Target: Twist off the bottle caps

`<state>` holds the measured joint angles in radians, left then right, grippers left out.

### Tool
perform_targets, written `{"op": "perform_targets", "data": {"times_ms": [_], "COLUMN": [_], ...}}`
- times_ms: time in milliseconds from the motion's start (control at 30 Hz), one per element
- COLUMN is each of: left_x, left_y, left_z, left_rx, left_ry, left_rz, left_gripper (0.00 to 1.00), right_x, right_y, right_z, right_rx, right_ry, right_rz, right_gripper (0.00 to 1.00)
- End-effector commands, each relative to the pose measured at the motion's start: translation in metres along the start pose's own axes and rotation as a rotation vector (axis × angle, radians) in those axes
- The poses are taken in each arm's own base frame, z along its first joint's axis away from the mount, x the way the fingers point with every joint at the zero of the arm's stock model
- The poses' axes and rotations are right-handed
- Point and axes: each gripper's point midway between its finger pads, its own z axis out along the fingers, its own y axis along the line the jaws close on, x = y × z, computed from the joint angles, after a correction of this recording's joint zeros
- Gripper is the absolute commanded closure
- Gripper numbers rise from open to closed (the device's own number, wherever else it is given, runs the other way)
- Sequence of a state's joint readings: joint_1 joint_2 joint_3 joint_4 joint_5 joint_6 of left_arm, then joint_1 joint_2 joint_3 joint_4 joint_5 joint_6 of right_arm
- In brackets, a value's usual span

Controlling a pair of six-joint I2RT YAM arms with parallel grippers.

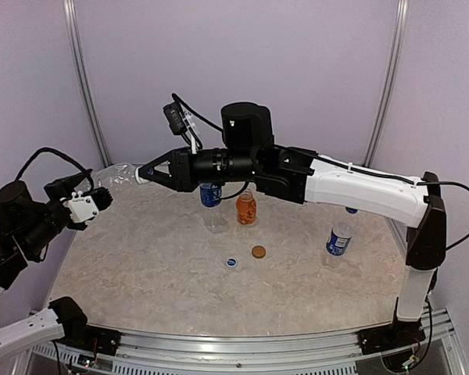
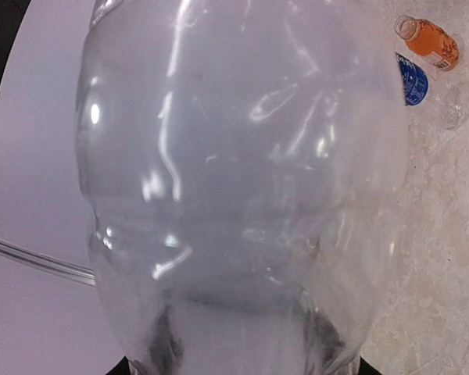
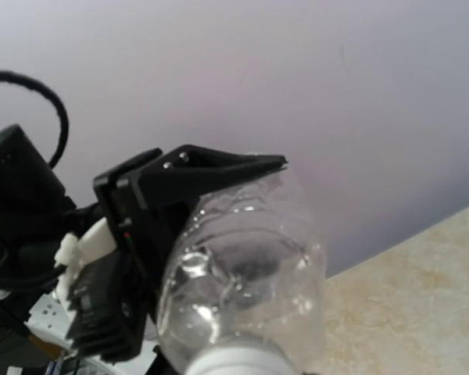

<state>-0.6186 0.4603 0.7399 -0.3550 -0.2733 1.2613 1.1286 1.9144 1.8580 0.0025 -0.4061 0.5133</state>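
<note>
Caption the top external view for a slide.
Left gripper holds the unlabelled bottle aloft; right gripper clamps its cap end.

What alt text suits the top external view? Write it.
Two arms hold a clear unlabelled plastic bottle in the air, left pincer on its body, right pincer shut on its cap. An orange plastic bottle stands on the marbled table.

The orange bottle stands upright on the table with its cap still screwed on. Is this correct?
Not quite. The orange bottle stands upright on the table, but its cap is off; the left wrist view shows its open mouth.
</note>
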Motion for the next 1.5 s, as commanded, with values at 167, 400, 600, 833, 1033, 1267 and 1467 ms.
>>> {"op": "perform_targets", "data": {"times_ms": [167, 400, 600, 833, 1033, 1267, 1467], "left_x": [-0.008, -0.051, -0.059, -0.056, -0.052, -0.054, -0.054], "left_y": [-0.006, -0.068, -0.093, -0.100, -0.104, -0.095, -0.094], "left_z": [-0.009, -0.089, -0.123, -0.121, -0.119, -0.111, -0.110], "left_rx": [0.098, 0.658, 0.912, 0.932, 0.936, 0.872, 0.864], "left_ry": [-0.034, -0.242, -0.253, -0.239, -0.216, -0.232, -0.225], "left_rz": [-0.137, -0.352, -0.393, -0.373, -0.365, -0.376, -0.386], "left_gripper": [0.63, 0.66, 0.69, 0.69, 0.69, 0.69, 0.69], "right_x": [0.026, 0.093, 0.115, 0.090, 0.083, 0.076, 0.069], "right_y": [0.000, 0.046, 0.031, 0.044, 0.053, 0.061, 0.071], "right_z": [0.006, -0.004, -0.015, -0.018, -0.022, -0.016, -0.013], "right_rx": [0.054, 0.071, 0.268, 0.460, 0.498, 0.512, 0.494], "right_ry": [0.136, 0.380, 0.569, 0.526, 0.451, 0.330, 0.256], "right_rz": [-0.138, -0.894, -1.334, -1.695, -1.767, -1.705, -1.667], "right_gripper": [1.00, 1.00, 1.00, 1.00, 1.00, 0.86, 0.38]}}
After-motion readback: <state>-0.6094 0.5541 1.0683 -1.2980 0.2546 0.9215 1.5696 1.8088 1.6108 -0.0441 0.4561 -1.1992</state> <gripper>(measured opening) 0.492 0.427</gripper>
